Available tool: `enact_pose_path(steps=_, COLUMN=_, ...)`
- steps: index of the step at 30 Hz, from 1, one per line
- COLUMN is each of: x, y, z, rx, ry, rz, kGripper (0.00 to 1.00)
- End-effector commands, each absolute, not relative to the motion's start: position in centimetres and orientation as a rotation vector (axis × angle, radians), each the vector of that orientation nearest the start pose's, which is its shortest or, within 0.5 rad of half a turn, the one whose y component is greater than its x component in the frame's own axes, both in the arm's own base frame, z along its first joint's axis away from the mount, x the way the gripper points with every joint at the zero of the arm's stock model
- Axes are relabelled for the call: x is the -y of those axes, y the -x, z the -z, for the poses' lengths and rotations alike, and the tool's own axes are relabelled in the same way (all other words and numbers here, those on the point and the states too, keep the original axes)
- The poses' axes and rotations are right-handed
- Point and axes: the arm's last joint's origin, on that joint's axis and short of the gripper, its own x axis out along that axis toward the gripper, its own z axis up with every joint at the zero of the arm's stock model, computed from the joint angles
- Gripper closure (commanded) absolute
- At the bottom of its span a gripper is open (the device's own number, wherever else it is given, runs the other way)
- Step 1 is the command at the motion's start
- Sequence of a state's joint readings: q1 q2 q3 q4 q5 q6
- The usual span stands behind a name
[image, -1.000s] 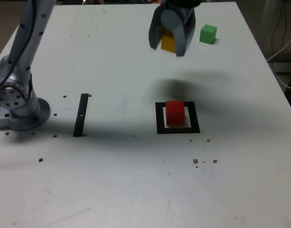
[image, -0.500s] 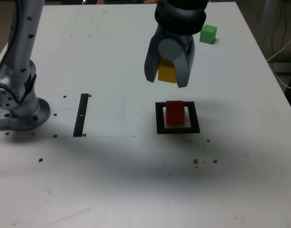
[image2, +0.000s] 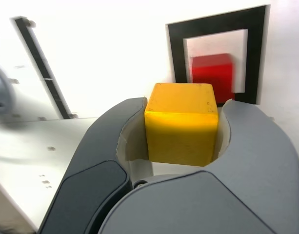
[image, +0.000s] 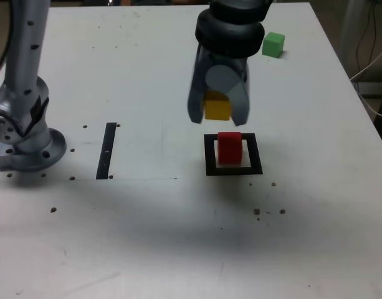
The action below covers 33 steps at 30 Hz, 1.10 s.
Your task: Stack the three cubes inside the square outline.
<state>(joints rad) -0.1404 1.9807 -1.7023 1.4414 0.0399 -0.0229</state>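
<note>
The red cube point(image: 229, 148) sits inside the square outline point(image: 233, 170), a little toward its left side in the exterior view, so it serves as the base of the stack. The yellow cube point(image: 217, 106) hangs in the air just beyond it and slightly to the exterior view's left, clamped between the jaws of the gripper point(image: 217, 115), which press on two opposite faces and leave its underside free to land. In the wrist view the yellow cube point(image2: 181, 123) fills the gap between the jaws, with the red cube point(image2: 212, 72) ahead. It is not yet over the red one, by my reading. The green cube point(image: 273, 45) waits on the counter point(image: 147, 75), far right, well apart, likely last to go on.
</note>
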Motion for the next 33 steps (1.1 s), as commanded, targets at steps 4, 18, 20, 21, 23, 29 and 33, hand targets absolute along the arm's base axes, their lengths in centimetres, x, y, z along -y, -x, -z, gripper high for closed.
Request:
enact_pose_path(steps=4, x=4.8, y=-34.5, z=-29.1, rx=-1.673, ry=-0.105, rz=0.072, kGripper=0.69)
enact_pose_path(steps=18, x=4.7, y=-35.6, z=-26.9, rx=-1.709, ry=-0.108, rz=0.05, kGripper=0.68)
enact_pose_path(steps=20, x=4.5, y=-35.8, z=-26.7, rx=-1.712, ry=-0.106, rz=0.044, kGripper=0.68)
enact_pose_path(steps=21, x=4.4, y=-35.9, z=-26.7, rx=-1.712, ry=-0.104, rz=0.042, kGripper=0.68)
enact_pose_path(steps=23, x=4.3, y=-36.0, z=-26.6, rx=-1.712, ry=-0.102, rz=0.039, kGripper=0.68)
enact_pose_path(steps=29, x=4.0, y=-35.9, z=-26.5, rx=-1.716, ry=-0.091, rz=0.036, kGripper=0.68)
enact_pose_path(steps=33, x=4.0, y=-35.9, z=-26.7, rx=-1.71, ry=-0.083, rz=0.039, kGripper=0.68)
